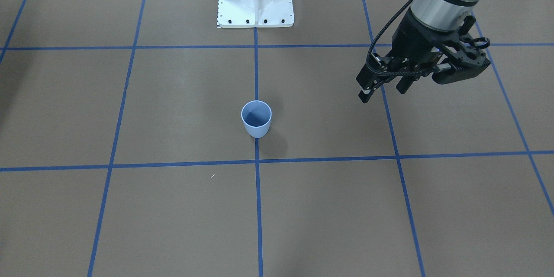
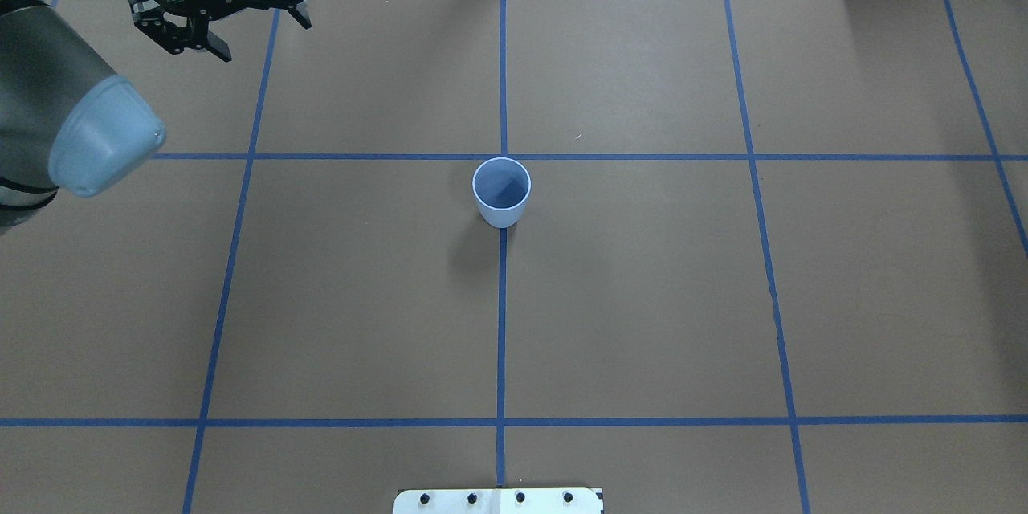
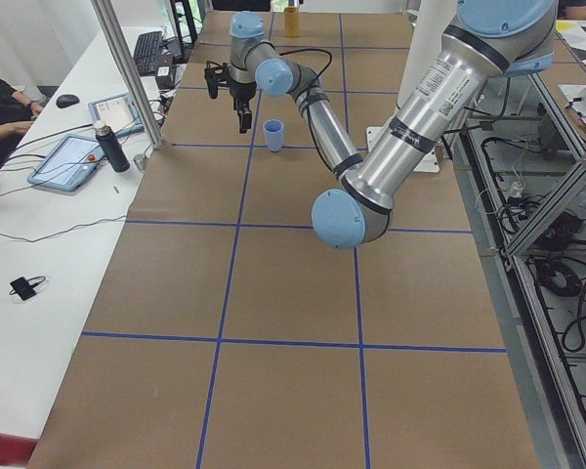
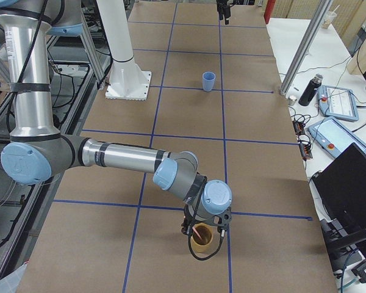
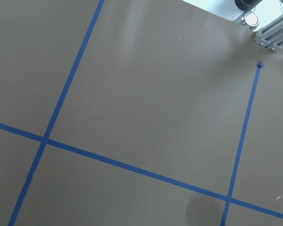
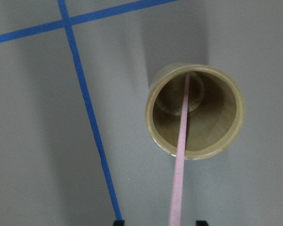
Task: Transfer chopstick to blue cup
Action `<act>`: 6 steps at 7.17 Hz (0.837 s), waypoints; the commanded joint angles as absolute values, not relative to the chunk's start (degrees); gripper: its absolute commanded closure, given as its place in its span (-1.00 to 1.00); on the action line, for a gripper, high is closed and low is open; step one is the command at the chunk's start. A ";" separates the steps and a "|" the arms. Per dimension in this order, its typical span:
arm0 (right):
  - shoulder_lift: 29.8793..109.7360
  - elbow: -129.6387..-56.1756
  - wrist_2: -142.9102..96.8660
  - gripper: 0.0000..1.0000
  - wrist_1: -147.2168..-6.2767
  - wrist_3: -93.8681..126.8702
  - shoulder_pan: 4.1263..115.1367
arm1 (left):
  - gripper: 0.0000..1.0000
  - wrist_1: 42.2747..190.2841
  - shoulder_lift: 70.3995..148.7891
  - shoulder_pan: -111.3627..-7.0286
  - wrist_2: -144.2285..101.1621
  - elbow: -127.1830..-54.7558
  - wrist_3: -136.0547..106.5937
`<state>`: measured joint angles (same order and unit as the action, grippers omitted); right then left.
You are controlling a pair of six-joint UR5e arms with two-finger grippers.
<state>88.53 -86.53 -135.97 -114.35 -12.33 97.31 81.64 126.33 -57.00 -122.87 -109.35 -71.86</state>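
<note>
Leaning chopstick [image 6: 181, 155] between right pincer [image 6: 156, 222] tips

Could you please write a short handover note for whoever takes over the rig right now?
Left gripper: open, empty, hovering over the table, off to one side of the blue cup.
Right gripper: open above the tan cup, fingertips on either side of the chopstick, not closed on it.
Chopstick: leaning in the tan cup, at the table's end on the robot's right.
Blue cup: upright at the table's centre, empty.
Done: nothing transferred yet.
Left: grip the chopstick, lift it out, carry it to the blue cup, release.
</note>
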 commanded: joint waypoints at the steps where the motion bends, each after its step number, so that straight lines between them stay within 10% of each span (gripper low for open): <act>1: 88.59 -88.06 -135.88 -0.03 -115.58 -12.48 97.38 | -0.97 80.43 126.12 -57.04 -122.87 -111.08 -71.98; 6: 88.42 -87.45 -134.83 -0.04 -115.40 -12.48 97.38 | -0.97 78.32 126.04 -58.26 -122.87 -112.58 -71.89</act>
<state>88.28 -87.64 -134.97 -115.50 -12.48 97.38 78.98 126.11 -57.42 -122.87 -111.87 -71.90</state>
